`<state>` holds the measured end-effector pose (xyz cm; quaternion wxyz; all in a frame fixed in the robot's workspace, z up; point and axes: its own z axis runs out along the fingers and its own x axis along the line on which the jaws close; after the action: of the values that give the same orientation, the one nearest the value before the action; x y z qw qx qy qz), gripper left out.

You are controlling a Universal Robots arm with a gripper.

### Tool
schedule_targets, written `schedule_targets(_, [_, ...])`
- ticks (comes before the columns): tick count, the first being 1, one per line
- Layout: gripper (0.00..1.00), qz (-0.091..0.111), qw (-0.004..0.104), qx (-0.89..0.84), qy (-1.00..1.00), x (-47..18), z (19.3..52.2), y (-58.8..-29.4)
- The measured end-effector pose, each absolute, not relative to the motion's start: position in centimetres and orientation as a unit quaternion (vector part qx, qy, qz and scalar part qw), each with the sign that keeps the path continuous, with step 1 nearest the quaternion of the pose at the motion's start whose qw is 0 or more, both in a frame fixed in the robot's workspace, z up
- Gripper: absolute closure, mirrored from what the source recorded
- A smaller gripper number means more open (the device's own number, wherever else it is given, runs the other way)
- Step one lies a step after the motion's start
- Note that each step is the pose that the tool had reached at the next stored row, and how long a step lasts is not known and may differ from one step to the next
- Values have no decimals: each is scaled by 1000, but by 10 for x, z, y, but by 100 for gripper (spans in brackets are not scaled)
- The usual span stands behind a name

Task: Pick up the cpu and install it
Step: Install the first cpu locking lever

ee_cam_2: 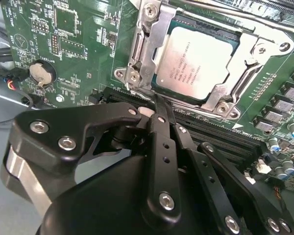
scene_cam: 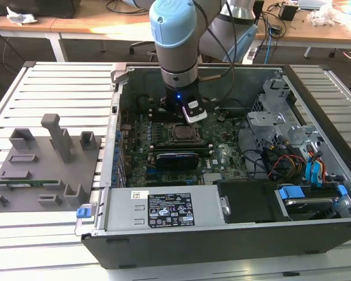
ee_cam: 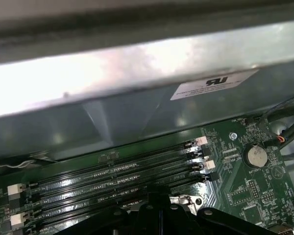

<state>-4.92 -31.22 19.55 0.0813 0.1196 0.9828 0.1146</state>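
Observation:
The cpu [ee_cam_2: 196, 62], a flat square chip with a silver-grey top, lies inside the metal socket frame [ee_cam_2: 137, 58] on the green motherboard [ee_cam_2: 78, 44]. In the exterior view the cpu [scene_cam: 183, 133] sits in the middle of the board inside the open computer case. My gripper [scene_cam: 179, 119] hangs just behind the socket. In the second wrist view my gripper [ee_cam_2: 158, 102] is shut, its black fingers pressed together with nothing between them. The tips are at the socket frame's near edge, beside the cpu.
Black memory slots [ee_cam: 117, 171] run along the board next to the socket, close to the case wall [ee_cam: 137, 103]. A coin battery [ee_cam: 255, 156] lies on the board. Drive bays and cables [scene_cam: 292, 152] fill the case on the exterior view's right. A grey parts fixture [scene_cam: 41, 164] stands outside the case.

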Motion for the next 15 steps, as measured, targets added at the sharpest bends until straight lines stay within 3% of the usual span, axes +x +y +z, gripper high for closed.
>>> schedule_targets(10, [89, 110, 82, 119, 983, -49, 208, -312])
schedule_targets(13, [89, 97, 83, 118, 985, -49, 215, -311])
schedule_targets(15, [89, 76, 86, 117, 987, -49, 217, -312])
